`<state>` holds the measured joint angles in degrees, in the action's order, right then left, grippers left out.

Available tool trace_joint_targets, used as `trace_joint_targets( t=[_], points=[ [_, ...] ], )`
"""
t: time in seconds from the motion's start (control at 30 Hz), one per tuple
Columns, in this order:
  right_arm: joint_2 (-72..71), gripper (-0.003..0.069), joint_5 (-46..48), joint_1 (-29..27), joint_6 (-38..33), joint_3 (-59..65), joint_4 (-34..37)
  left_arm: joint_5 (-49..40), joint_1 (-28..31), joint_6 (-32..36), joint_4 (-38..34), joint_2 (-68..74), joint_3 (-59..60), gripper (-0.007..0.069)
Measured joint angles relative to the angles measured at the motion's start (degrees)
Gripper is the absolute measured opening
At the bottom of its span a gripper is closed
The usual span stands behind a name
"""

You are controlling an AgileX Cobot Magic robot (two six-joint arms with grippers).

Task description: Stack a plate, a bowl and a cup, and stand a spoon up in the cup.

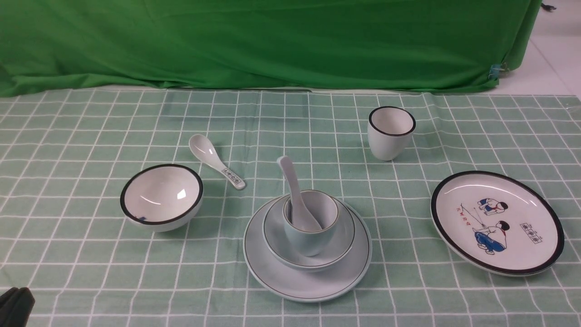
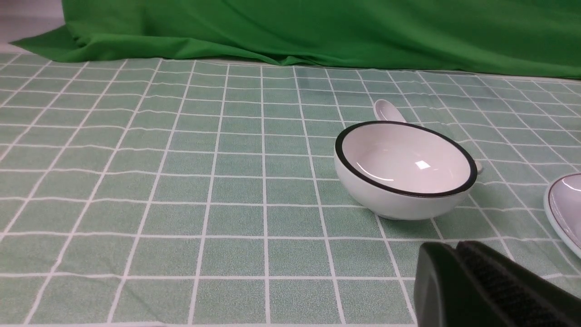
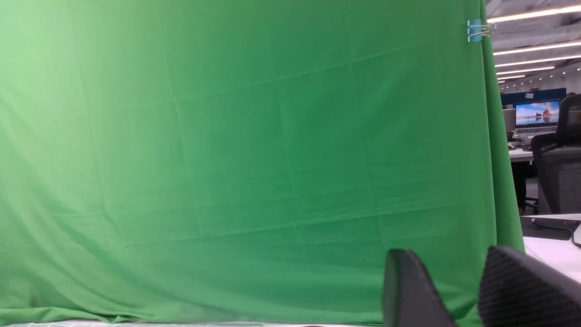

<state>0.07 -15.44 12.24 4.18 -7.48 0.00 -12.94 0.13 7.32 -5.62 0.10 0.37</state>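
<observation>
The pale blue-green plate [image 1: 308, 290] carries the bowl [image 1: 277, 240], the cup [image 1: 308, 243] sits in that, and the spoon [image 1: 294, 186] stands leaning inside the cup, so the task looks complete. The left fingers [image 2: 454, 245] are pressed together; the right fingers [image 3: 447, 254] are spread, holding nothing.

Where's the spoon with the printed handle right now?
In the front view, the printed-handle spoon lies on the checked cloth left of center, just beyond and to the right of the black-rimmed bowl.
</observation>
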Motion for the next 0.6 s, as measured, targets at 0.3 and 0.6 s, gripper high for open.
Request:
trace_joint_targets(
  t=[0.3, 0.6],
  points=[
    [0.0, 0.0274, 0.0, 0.0, 0.0, 0.0, 0.0, 0.0, 0.0, 0.0, 0.18, 0.0, 0.0, 0.0015],
    [-0.04, 0.0274, 5.57, -0.21, -5.28, 0.0, 0.0, -0.01, 0.0, 0.0, 0.36, 0.0, 0.0, 0.0017]
  ],
)
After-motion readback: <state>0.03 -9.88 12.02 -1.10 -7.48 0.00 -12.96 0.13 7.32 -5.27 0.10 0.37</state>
